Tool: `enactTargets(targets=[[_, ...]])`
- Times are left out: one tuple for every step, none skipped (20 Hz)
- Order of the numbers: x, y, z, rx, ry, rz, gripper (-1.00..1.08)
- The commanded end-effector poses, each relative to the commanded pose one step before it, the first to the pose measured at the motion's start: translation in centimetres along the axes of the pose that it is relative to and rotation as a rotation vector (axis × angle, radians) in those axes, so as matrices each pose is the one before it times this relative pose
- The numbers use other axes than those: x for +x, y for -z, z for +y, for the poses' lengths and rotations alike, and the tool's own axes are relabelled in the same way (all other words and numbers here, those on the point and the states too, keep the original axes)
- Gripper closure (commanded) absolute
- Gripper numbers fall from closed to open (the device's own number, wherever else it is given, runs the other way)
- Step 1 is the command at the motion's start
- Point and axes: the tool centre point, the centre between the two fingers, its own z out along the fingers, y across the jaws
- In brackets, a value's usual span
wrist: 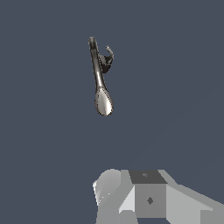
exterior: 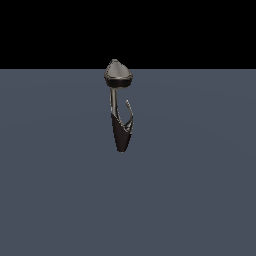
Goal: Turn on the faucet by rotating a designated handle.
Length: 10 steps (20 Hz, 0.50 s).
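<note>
The grey counter (exterior: 55, 190) carries only the faucet (exterior: 120, 107), standing alone near the middle of the exterior view. Part of the tool (wrist: 144, 197) shows in the wrist view, well short of the faucet; whether it is open I cannot tell, and it holds nothing visible. The thin handle (exterior: 129, 114) curves off the dark body, unobstructed, probably left free for turning.

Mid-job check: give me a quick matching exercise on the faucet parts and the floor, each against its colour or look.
Things:
1. faucet head
2. faucet lower body
3. handle
4. floor

Looks:
A. flat slate blue
B. thin curved silvery spike
C. grey teardrop
D. blackish, tapering to a point

Pairs: 1-C, 2-D, 3-B, 4-A
</note>
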Motion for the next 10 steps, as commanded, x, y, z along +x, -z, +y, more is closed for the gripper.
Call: enactTargets(targets=[[0.0,0.0,0.001,0.0,0.0,0.0,1.08],[0.015,-0.01,-0.01,0.00023,-0.00058,-0.0003,1.08],[0.047,-0.031,-0.023,0.00076,-0.00181,-0.00095,1.08],[0.077,-0.051,-0.04,0.00126,-0.00298,-0.00155,1.08],[0.109,-0.073,-0.054,0.00178,-0.00421,-0.0022,1.08],[0.14,-0.093,-0.07,0.00228,-0.00541,-0.00282,1.08],[0.171,-0.114,-0.087,0.00278,-0.00659,-0.00343,1.08],[0.202,-0.134,-0.102,0.00328,-0.00779,-0.00406,1.08],[0.233,-0.155,-0.117,0.00378,-0.00898,-0.00468,1.08],[0.263,-0.175,-0.132,0.00428,-0.01017,-0.00529,1.08]])
